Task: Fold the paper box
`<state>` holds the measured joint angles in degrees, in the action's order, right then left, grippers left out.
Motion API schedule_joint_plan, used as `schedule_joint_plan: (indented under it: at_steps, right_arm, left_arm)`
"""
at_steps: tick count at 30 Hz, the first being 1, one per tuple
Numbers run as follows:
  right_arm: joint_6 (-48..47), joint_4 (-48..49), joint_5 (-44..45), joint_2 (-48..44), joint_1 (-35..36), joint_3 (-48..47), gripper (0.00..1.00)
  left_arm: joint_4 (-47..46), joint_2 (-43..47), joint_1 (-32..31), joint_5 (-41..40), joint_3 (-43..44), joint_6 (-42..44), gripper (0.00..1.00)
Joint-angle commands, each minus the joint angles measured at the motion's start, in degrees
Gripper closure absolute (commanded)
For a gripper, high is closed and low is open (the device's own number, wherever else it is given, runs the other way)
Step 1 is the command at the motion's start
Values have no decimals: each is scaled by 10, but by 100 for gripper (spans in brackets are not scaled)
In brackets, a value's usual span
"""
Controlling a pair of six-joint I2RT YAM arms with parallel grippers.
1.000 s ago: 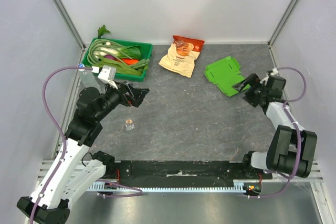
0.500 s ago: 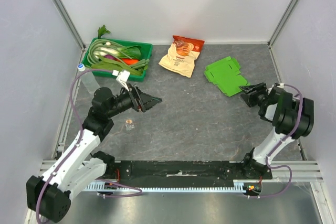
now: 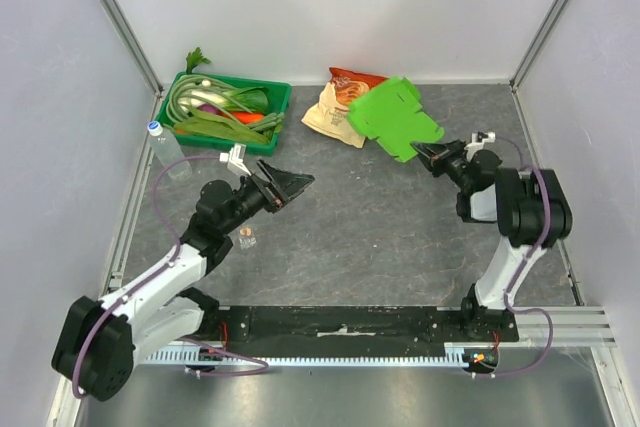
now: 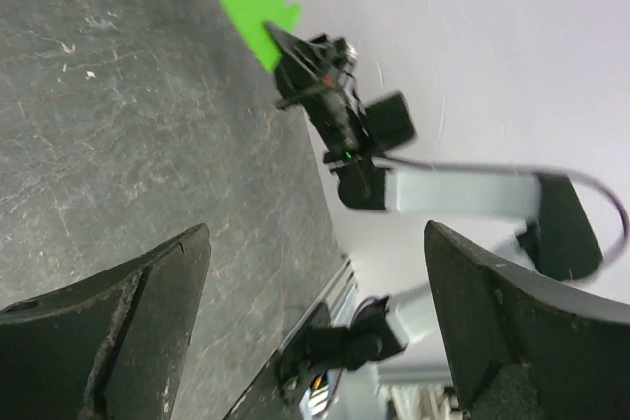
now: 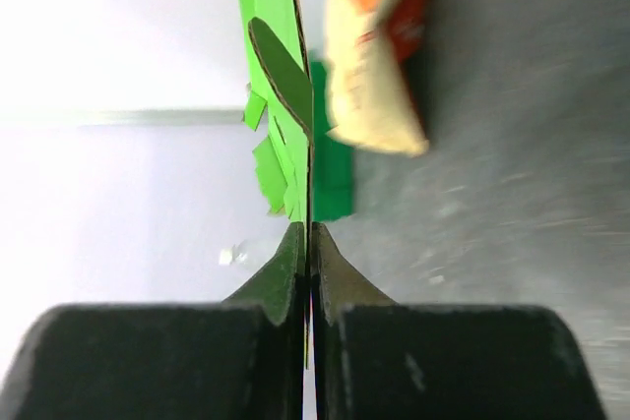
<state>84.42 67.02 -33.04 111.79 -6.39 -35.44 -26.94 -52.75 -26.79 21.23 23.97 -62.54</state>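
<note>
Paper box (image 3: 395,119): lime-green thin cardboard, opened flat, flaps creased and notched; held off table (image 3: 350,227), tilted; near corner clamped tight in right gripper (image 3: 420,151); located far right-of-centre, overlapping snack bag (image 3: 328,113) edge from above.

Looks down from high behind over the whole table (image 3: 350,237), low from left wrist toward right arm (image 4: 463,189), close edge-on from right wrist at paper box (image 5: 268,27), shared by all.

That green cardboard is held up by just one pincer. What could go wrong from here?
1. The right pincer grips the paper box only by a thin edge, so it might slip out or crease wrongly.
2. The box hangs close to the snack bag and could knock it.
3. The left pincer is open and apart from it, so nothing else steadies the sheet.
</note>
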Motion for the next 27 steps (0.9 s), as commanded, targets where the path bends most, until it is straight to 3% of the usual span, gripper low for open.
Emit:
schedule_joint_plan:
  at_steps: [1,3,4,7,11,16,24,27]
  right_arm:
    - [11,20,14,-197,44,29,100]
    - [-43,-88,26,-270,76,26,100]
    - [-70,-193,45,-334,88,13,100]
    - [-111,-278,76,-428,125,10,100]
    - [-110,-320,90,-486,161,6,100]
    - [-109,-344,112,-523,203,-1,100]
    - [-91,-345,127,-565,257,4,100]
    - [-109,-383,153,-605,261,-1,100]
  left_arm:
    - [-129,-79,-14,-88,23,-97,4]
    - [-167,-115,-25,-91,50,-95,4]
    - [-177,-145,-36,-95,80,-92,4]
    - [-231,-176,-61,-133,114,-63,5]
    - [-336,-195,-90,-205,115,-23,5]
    - [-459,-220,-118,-168,111,-4,7]
    - [-447,-212,-124,-258,89,-19,10]
    - [-475,-199,-124,-250,62,-28,15]
